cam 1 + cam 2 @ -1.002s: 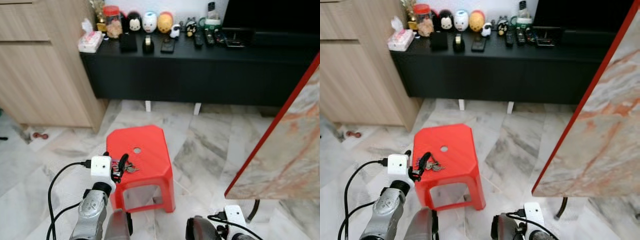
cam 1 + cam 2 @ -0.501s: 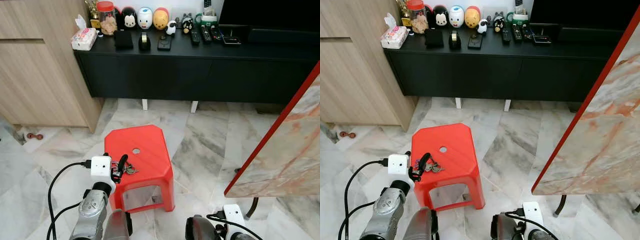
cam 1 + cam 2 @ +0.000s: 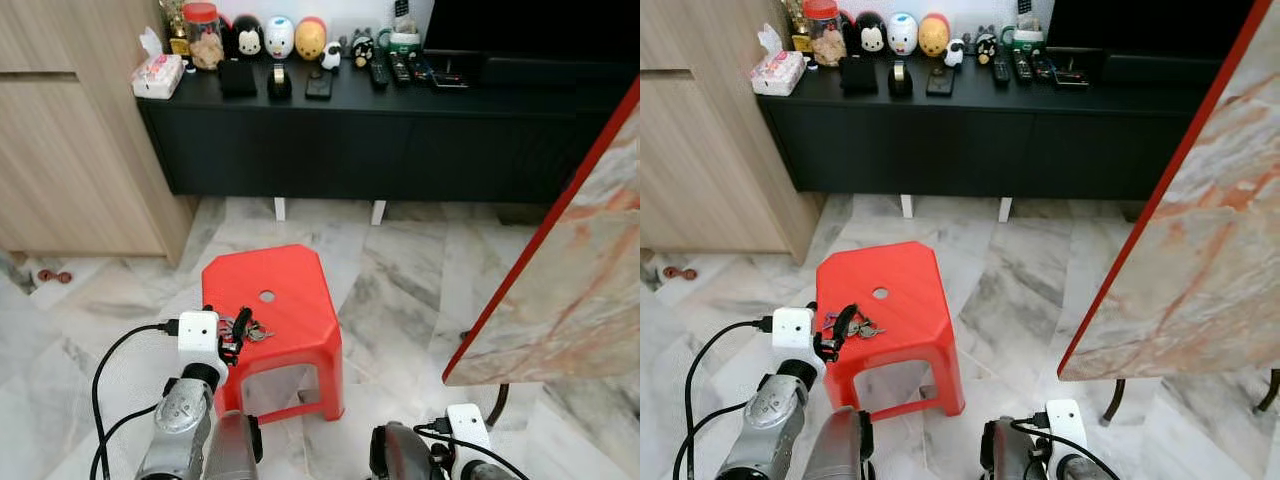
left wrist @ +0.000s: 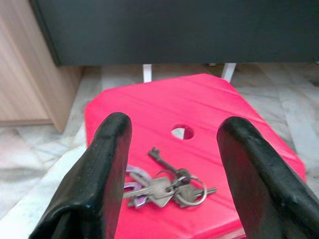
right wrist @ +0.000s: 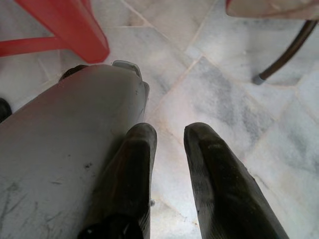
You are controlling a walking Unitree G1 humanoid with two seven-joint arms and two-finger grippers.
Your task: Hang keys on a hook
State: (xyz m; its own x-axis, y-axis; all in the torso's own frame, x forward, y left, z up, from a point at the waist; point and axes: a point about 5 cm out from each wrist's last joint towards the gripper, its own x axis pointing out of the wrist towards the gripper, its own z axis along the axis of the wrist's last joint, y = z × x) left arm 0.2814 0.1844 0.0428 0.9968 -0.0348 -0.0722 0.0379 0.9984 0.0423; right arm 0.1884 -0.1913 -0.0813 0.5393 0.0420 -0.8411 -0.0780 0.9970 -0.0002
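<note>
My left gripper (image 4: 172, 164) hangs low over the near left corner of the red stool (image 3: 285, 290), fingers spread wide and holding nothing. Between them, flat on the seat, lies the bunch of keys (image 4: 167, 184): 1 long dark key angled up toward the round hole (image 4: 182, 132), several silver ones fanned toward my left finger (image 4: 102, 174), all threaded on a ring at the right of the pile. I reckon it's light, hard metal, loose and jangly, and likely to skid on that smooth plastic. A pinch on 1 flat key could let it swivel out, so I'd close across the ring and the key heads where they cluster. My right gripper (image 5: 167, 169) idles down by the marble floor (image 5: 234, 109), fingers slightly apart, empty. No hook to be seen yet.
</note>
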